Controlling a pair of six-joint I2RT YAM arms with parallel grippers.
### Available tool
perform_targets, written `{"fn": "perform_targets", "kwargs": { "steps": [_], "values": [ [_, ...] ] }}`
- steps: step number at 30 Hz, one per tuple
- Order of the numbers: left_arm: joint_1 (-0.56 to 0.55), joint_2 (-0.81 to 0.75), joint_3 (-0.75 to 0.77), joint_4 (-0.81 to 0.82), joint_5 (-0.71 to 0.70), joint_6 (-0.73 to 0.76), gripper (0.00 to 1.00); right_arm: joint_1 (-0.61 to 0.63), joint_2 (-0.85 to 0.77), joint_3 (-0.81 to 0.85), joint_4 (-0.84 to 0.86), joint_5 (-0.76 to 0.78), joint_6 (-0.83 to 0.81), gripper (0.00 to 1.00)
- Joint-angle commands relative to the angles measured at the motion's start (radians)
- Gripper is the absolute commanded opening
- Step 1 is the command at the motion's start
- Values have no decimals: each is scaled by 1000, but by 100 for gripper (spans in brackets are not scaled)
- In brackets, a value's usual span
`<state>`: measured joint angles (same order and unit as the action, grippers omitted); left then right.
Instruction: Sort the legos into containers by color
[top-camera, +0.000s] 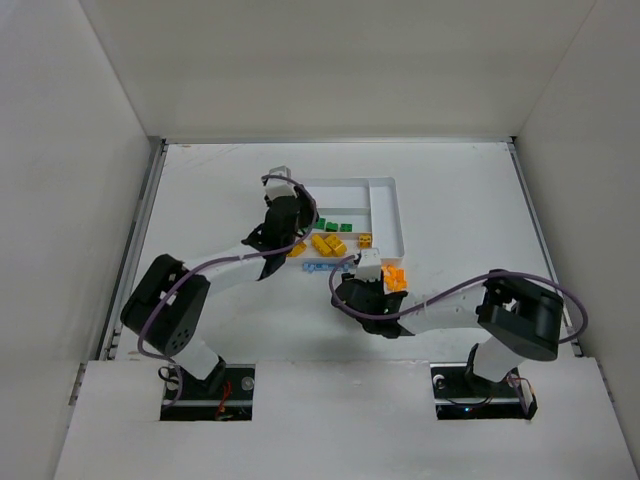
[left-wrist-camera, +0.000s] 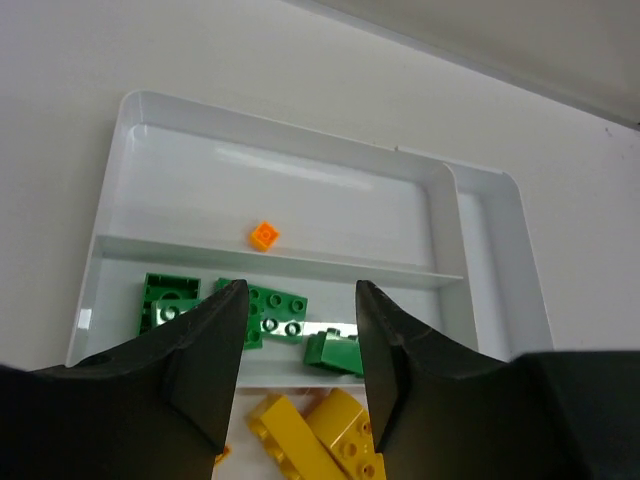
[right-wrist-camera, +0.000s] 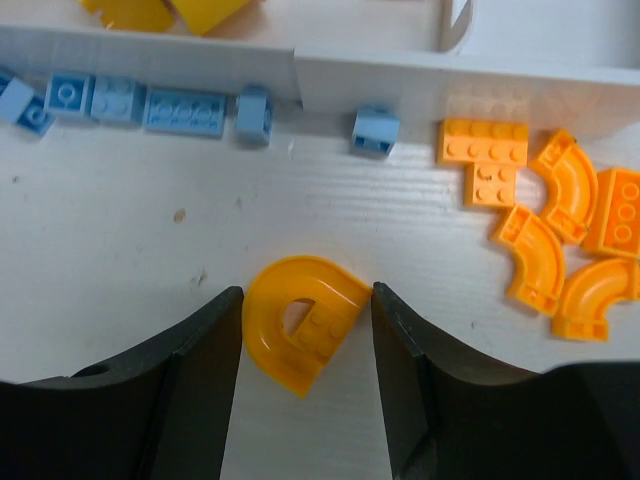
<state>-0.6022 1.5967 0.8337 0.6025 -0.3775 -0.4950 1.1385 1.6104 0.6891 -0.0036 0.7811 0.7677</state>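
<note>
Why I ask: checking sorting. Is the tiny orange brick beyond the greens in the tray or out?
In: the brick lies inside the tray's far section.

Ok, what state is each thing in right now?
left gripper, open, empty, over the tray
right gripper, shut on the rounded orange brick
tray, one small orange brick in its far section
green bricks, in the middle section
yellow bricks, in the nearest section
light blue bricks, on the table against the tray wall
other orange bricks, loose on the table

The tray has a nearly bare far section, one small orange brick inside; blue bricks and orange legos crowd its near wall.
</note>
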Motion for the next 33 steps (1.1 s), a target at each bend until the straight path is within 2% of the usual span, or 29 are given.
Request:
{"fn": "perform_targets", "kwargs": {
  "steps": [1, 7, 15, 18, 24, 33],
  "values": [
    [-9, -108, -88, 26, -15, -11, 45, 22, -75, -2, -62, 0, 22, 47],
    [-24, -300, -255, 2, -26, -24, 45, 1, -181, 26, -58, -71, -40, 47],
    [-67, -477, -383, -49, -86, -13, 45, -173, -181, 159, 53, -209, -197, 47],
    [-81, -481, -413, -43, -101, -11, 45, -245, -120, 255, 68, -273, -240, 47],
    [-107, -465, -429, -20, -95, -11, 44, -394, 109, 487, 80, -347, -306, 47],
    [-245, -408, -390, 8, -100, -16, 44, -527, 399, 789, -9, -411, -337, 48]
  ]
}}
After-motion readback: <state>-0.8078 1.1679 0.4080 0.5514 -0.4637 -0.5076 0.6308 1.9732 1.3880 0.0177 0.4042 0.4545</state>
